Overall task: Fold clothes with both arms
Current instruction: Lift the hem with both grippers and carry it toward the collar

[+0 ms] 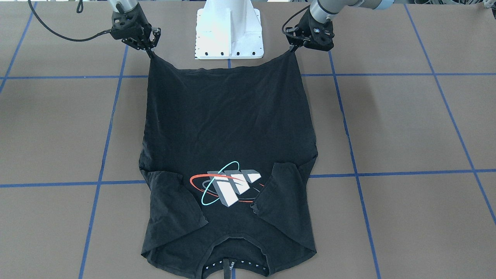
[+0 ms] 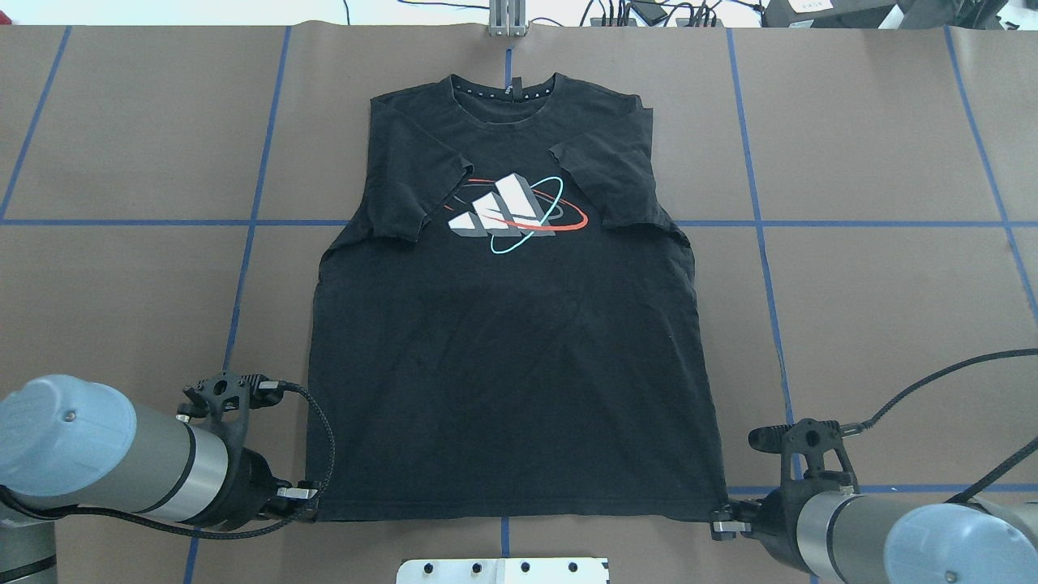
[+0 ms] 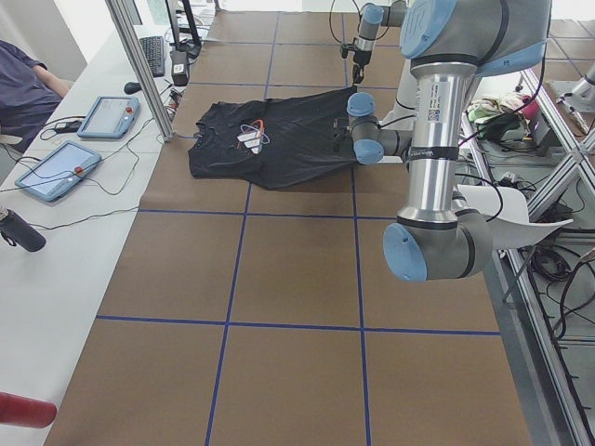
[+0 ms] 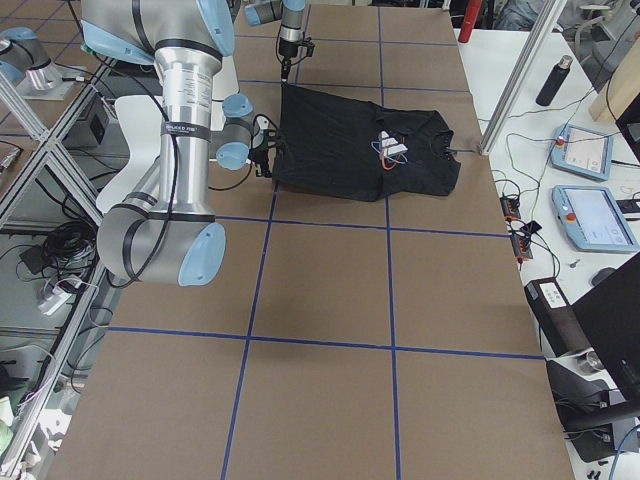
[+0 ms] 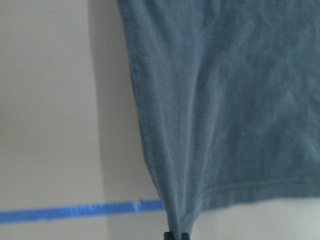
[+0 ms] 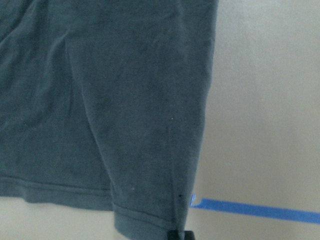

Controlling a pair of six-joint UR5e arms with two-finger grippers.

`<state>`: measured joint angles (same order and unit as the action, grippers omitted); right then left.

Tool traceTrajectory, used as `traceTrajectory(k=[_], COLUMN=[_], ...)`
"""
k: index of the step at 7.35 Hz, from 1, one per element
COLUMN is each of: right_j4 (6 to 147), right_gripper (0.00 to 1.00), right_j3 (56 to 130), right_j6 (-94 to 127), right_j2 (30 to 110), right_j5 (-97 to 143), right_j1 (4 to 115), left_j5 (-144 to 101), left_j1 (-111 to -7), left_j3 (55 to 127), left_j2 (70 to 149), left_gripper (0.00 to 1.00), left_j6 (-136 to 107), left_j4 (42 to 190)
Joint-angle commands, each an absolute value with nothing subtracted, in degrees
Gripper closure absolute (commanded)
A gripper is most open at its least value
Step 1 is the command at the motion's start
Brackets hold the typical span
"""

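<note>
The black T-shirt (image 2: 511,341) lies flat on the brown table with its logo (image 2: 507,212) facing up. The collar is at the far side and both sleeves are folded inward. My left gripper (image 2: 308,493) is shut on the near left hem corner. My right gripper (image 2: 718,519) is shut on the near right hem corner. In the front-facing view the left gripper (image 1: 293,48) and the right gripper (image 1: 150,52) hold the hem (image 1: 228,69) slack and slightly raised at the corners. The left wrist view shows cloth (image 5: 210,125) pinched at the fingertips (image 5: 176,235). The right wrist view shows the same (image 6: 180,234).
The white pedestal base (image 1: 229,31) stands between the two grippers, just behind the hem. Blue tape lines (image 2: 243,268) grid the brown table. A side bench holds tablets (image 3: 56,167) and a bottle (image 3: 20,230). A person (image 3: 23,84) sits at it.
</note>
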<state>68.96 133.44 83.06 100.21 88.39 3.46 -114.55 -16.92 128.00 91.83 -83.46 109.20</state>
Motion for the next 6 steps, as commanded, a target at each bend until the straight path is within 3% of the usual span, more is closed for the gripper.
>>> traceTrajectory(k=[1, 4, 6], right_j4=[69.08, 69.34, 69.52], right_gripper=[1.00, 1.00, 1.00], right_j3=[139.73, 142.21, 140.64], right_j6=[83.06, 83.06, 82.80], right_j2=[104.05, 103.71, 102.40], right_j5=[94.92, 94.92, 94.40], right_j1=[1.95, 4.19, 11.21], left_j5=[-118.20, -118.48, -117.60], left_j1=[-17.23, -18.71, -26.76], left_j3=[137.68, 138.79, 131.71], left_j2=[85.63, 86.13, 93.56], left_gripper=[1.00, 1.00, 1.00], left_j6=[-83.67, -83.68, -83.41], left_j4=[107.93, 105.05, 104.33])
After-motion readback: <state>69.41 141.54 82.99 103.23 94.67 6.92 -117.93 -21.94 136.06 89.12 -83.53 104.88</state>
